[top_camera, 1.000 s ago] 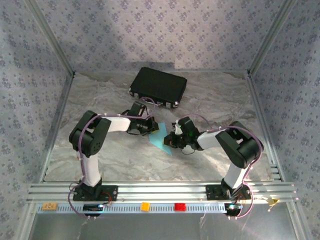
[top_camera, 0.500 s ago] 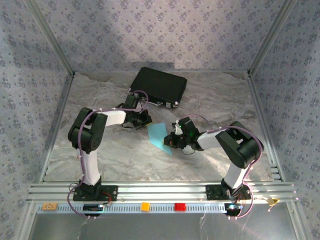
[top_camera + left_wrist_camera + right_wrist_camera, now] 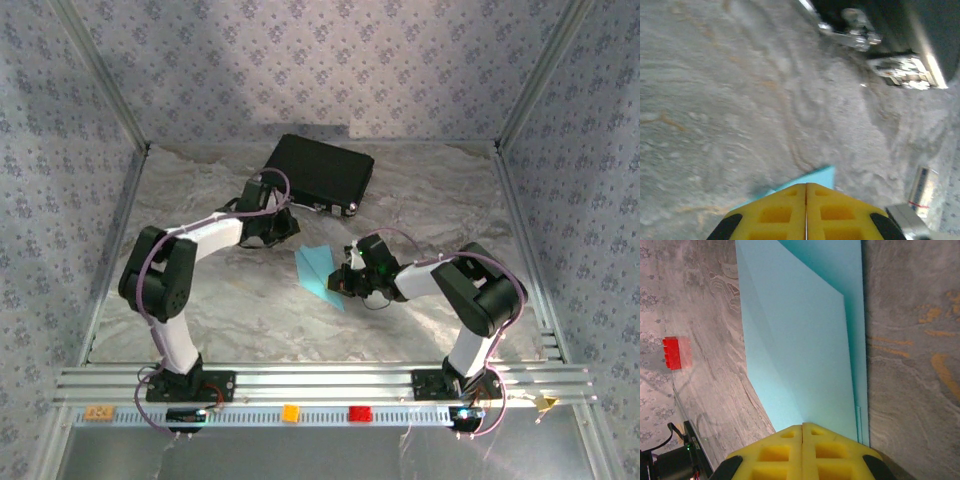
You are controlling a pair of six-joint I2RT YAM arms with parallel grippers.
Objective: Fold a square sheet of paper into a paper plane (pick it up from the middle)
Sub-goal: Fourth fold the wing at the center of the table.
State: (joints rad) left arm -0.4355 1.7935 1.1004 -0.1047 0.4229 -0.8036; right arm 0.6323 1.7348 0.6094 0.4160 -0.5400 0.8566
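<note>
The case (image 3: 318, 170) lies shut. The right gripper (image 3: 802, 429) pinches the paper (image 3: 795, 340); the left gripper (image 3: 806, 186) is closed, empty. The right wrist view adds a red block (image 3: 676, 352).

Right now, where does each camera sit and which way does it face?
Top external: above and behind the robot, looking down on the table; left arm, left gripper, right arm, right gripper show.
Left wrist: behind the shut left fingers, facing the case.
Right wrist: behind the shut right fingers, looking along the paper toward a red block.
Shared: all three see the paper; top and left wrist, the case.
</note>
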